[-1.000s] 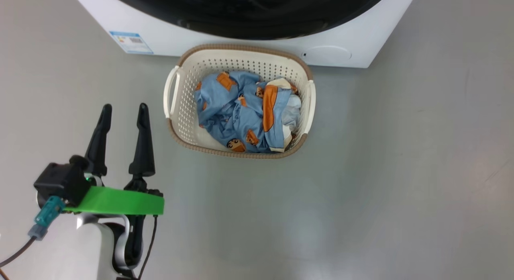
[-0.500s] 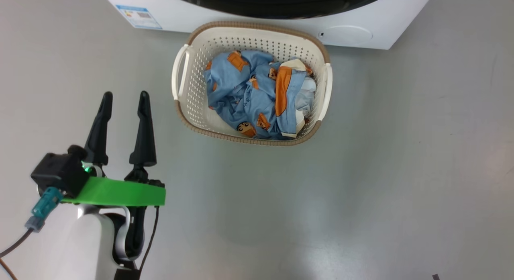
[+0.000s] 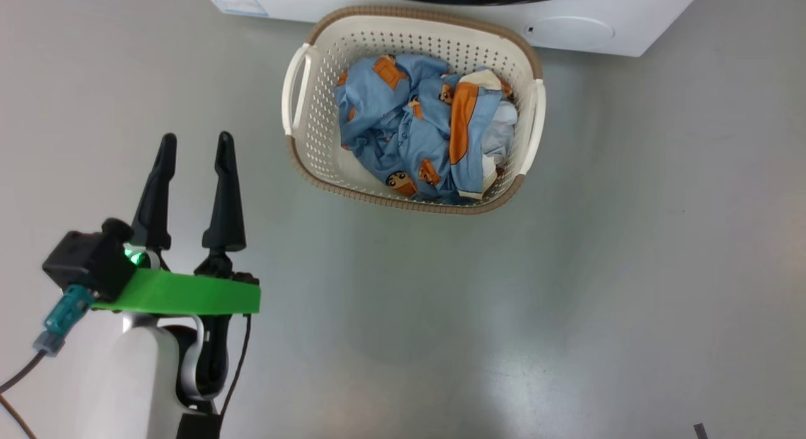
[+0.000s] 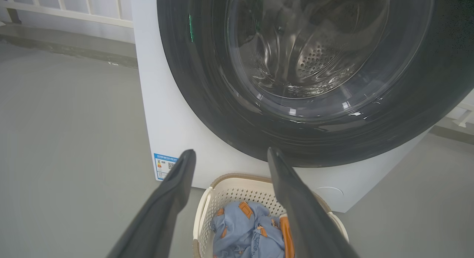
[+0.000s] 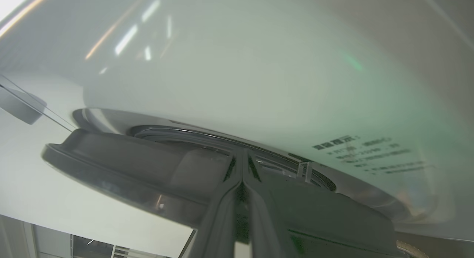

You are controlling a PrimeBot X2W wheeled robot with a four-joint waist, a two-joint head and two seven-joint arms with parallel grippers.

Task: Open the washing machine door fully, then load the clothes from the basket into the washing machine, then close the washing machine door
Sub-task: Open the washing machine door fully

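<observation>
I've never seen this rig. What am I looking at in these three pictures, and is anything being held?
A wheeled robot with two arms. The head camera looks down at the grey floor: the left gripper, fingers apart and empty, sits apart from the basket of clothes, which stands before the washing machine. The left wrist camera looks along those fingers at the washing machine door. The right wrist camera shows the right gripper, fingers together, close against the door's dark rim; whether it grips is unclear.
</observation>
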